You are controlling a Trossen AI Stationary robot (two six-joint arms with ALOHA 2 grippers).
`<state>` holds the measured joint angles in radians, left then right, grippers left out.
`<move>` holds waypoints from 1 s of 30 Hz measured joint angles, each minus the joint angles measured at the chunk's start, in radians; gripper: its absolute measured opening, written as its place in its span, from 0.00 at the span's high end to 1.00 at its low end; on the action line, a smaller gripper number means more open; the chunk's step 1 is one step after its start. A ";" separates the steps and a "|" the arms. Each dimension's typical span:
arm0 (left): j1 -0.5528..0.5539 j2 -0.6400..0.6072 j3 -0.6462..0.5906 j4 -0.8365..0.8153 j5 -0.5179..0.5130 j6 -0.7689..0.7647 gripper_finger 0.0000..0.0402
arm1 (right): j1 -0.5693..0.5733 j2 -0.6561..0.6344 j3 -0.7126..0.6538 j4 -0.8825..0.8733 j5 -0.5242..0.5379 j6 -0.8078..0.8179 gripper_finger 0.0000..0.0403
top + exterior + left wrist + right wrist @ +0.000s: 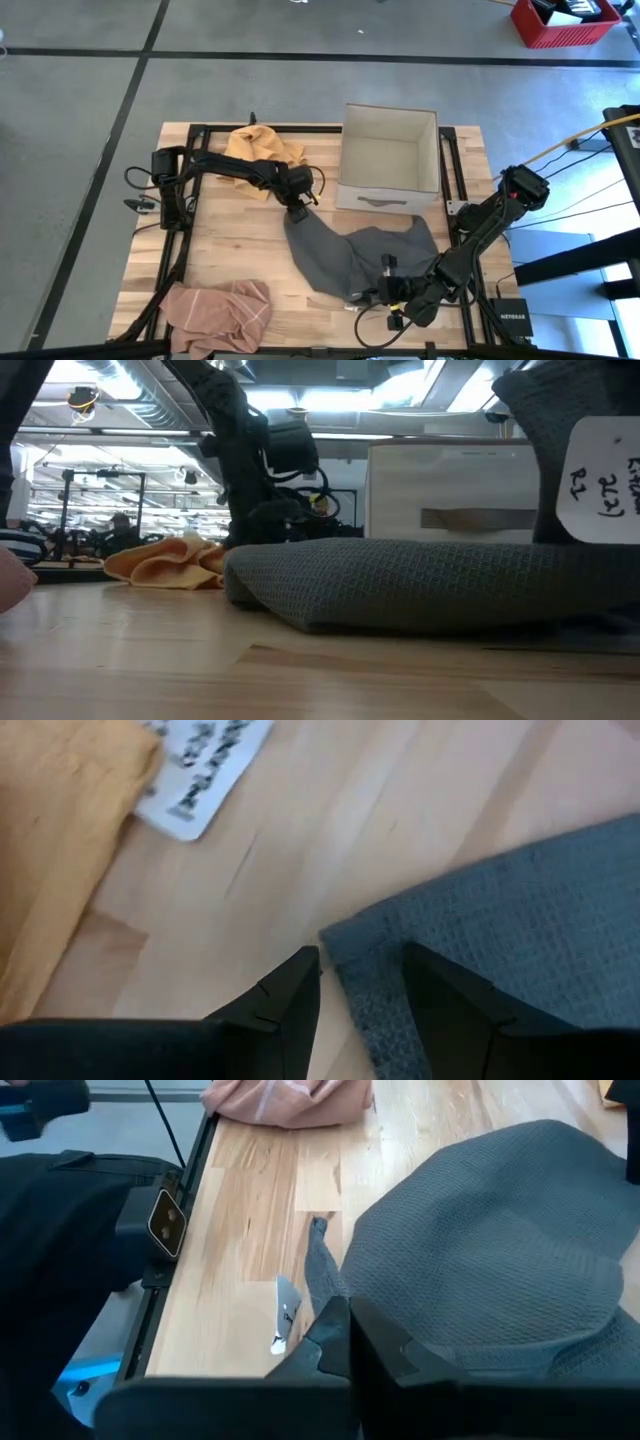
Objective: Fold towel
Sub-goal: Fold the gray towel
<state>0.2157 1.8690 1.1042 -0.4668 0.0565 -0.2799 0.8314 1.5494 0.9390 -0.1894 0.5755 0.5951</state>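
grey towel (350, 255) corners in both: left end effector (358, 995) straddling one, right end effector (347, 1342) clenched on another

grey towel (500, 930): corner lies between the left jaws, the rest cut off by the edge
white label (200, 765): beyond the left jaws, print blurred, unreadable
tag (600, 480): handwriting partly cut off

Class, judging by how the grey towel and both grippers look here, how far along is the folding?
Done: nothing yet; the grey towel lies crumpled and unfolded. In hand: the left gripper straddles one far corner, fingers open, while the right gripper is shut on the towel's near edge. Left: spreading it flat and every fold.
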 joint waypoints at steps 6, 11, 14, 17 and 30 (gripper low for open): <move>-0.014 0.001 -0.001 0.016 0.035 0.084 0.74 | 0.000 0.000 0.000 0.000 0.001 -0.006 1.00; -0.043 0.004 -0.001 0.051 0.034 0.155 0.95 | 0.000 0.000 0.000 0.000 0.009 -0.019 1.00; -0.070 0.001 -0.001 0.065 0.011 0.184 0.98 | 0.000 0.000 0.000 0.000 0.018 -0.037 1.00; -0.113 -0.042 -0.001 0.037 -0.038 0.183 0.99 | 0.000 -0.002 0.003 0.005 0.047 -0.079 1.00; -0.473 -0.516 0.010 -0.057 -0.422 0.076 1.00 | 0.006 -0.095 0.226 -0.134 0.215 -0.456 1.00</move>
<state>-0.2570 1.3534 1.1137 -0.5236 -0.3655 -0.2035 0.8379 1.4543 1.1650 -0.3229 0.7904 0.1390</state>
